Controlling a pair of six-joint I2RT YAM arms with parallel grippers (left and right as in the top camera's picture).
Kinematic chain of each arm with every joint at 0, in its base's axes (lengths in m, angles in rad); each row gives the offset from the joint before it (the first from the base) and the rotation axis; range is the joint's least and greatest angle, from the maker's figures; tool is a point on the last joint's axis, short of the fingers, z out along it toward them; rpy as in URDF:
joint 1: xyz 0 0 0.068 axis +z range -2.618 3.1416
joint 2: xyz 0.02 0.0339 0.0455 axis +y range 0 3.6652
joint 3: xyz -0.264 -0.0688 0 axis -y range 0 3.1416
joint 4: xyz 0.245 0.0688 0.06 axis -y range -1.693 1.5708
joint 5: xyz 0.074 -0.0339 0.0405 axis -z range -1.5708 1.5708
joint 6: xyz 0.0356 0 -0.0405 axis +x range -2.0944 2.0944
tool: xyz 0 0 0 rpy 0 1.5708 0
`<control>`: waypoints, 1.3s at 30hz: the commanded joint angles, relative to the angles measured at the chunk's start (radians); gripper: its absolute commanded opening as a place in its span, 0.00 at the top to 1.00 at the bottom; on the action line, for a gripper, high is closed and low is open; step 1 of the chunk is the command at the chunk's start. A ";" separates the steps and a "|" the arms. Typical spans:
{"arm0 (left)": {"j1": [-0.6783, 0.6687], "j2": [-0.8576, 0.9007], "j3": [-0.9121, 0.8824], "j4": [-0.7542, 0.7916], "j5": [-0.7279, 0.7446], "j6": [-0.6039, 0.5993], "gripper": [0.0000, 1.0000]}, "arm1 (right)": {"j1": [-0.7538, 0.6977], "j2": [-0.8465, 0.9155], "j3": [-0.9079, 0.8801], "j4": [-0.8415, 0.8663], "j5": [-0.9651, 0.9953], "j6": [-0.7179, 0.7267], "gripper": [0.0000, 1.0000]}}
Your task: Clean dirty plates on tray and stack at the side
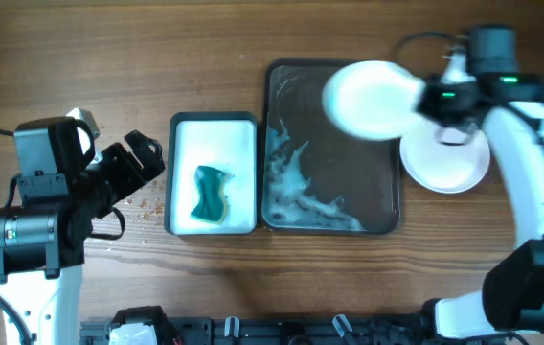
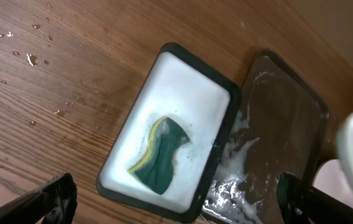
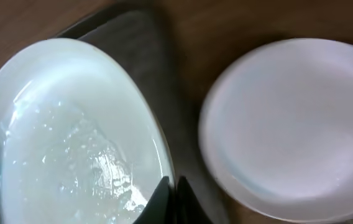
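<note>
The plate (image 1: 373, 99) sits in the upper middle-right of the overhead frame, lifted over the far right corner of the dark tray (image 1: 349, 163). The right gripper (image 1: 432, 96) is pinching its rim. In the right wrist view the two fingers are closed together on the plate's edge at the bottom centre. The plate's face looks plain white and wet, with a sheen of water or suds and no blue smear that I can see.

Just right of the tray, on the table (image 1: 109, 57), lies the side pile (image 1: 449, 163), also white. I'd say the held plate is bound for it.

No plate is left on the tray. There is only pale teal foam (image 1: 296, 187) spread across its lower left part, so the job looks near its end, with this plate to set down.

Left of the tray is the white tray (image 1: 184, 134) with the green sponge (image 1: 211, 192) lying in it. At the left of the frame the left gripper (image 1: 143, 158) has its fingers spread wide and holds nothing.

I can't tell how many plates are in the side pile. From above it reads as one disc, partly under the right arm. The held plate's underside is hidden, and the right wrist view cuts both plates off at its edges.
</note>
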 commanded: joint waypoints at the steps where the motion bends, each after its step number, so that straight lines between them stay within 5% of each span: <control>1: 0.006 0.001 0.008 0.002 -0.013 0.005 0.00 | -0.177 -0.030 -0.039 -0.051 0.021 0.120 0.96; 11: 0.006 0.001 0.008 0.002 -0.013 0.004 0.00 | -0.361 -0.030 -0.267 -0.047 0.145 0.162 0.96; 13: 0.006 0.001 0.008 0.002 -0.013 0.004 0.00 | -0.361 -0.032 -0.267 -0.048 0.145 0.161 0.65; 15: 0.006 0.001 0.008 0.002 -0.013 0.004 0.00 | -0.354 -0.066 -0.266 -0.055 0.033 0.118 0.50; 20: 0.006 0.001 0.008 0.002 -0.013 0.005 0.00 | -0.229 -0.295 -0.266 -0.047 -0.209 -0.031 0.39; 23: 0.006 0.001 0.008 0.002 -0.013 0.004 0.00 | -0.084 -0.489 -0.266 -0.040 -0.254 -0.074 0.44; 27: 0.006 0.001 0.008 0.002 -0.013 0.004 0.00 | 0.135 -0.678 -0.267 -0.115 -0.146 -0.045 0.96; 31: 0.006 0.001 0.008 0.002 -0.013 0.004 0.00 | 0.311 -0.723 -0.274 -0.157 -0.402 -0.069 0.95; 32: 0.006 0.001 0.008 0.002 -0.013 0.005 0.00 | 0.359 -0.723 -0.274 -0.157 -0.467 -0.062 0.79; 33: 0.006 0.001 0.008 0.002 -0.013 0.004 0.00 | 0.397 -0.721 -0.274 -0.157 -0.502 -0.019 0.00; 38: 0.006 0.001 0.008 0.002 -0.013 0.004 0.00 | 0.464 -0.695 -0.274 -0.158 -0.501 0.560 0.00; 39: 0.006 0.001 0.008 0.002 -0.013 0.004 0.00 | 0.464 -0.689 -0.274 -0.172 -0.501 0.579 0.00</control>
